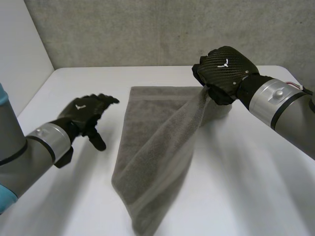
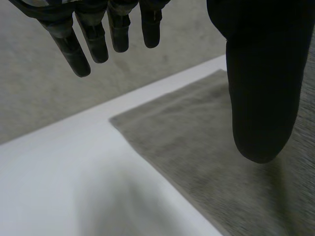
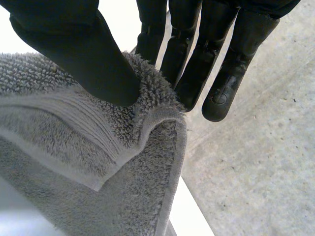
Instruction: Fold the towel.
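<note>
A grey towel (image 1: 157, 147) lies on the white table (image 1: 246, 196), stretching from the far middle toward the near edge. Its right edge, by the near right corner, is lifted off the table by my right hand (image 1: 224, 71). In the right wrist view the thumb (image 3: 93, 64) presses that towel edge (image 3: 147, 113) against the fingers (image 3: 197, 64), so the hand is shut on it. My left hand (image 1: 83, 115) hovers over bare table left of the towel, fingers straight and spread. In the left wrist view its fingers (image 2: 93, 39) and thumb (image 2: 263, 98) hang above the towel's far left corner (image 2: 197, 142), apart from it.
A grey concrete wall (image 1: 162, 29) runs behind the table's far edge. A pale wall (image 1: 19, 59) stands at the left. Bare table lies to the right of the towel and around my left hand.
</note>
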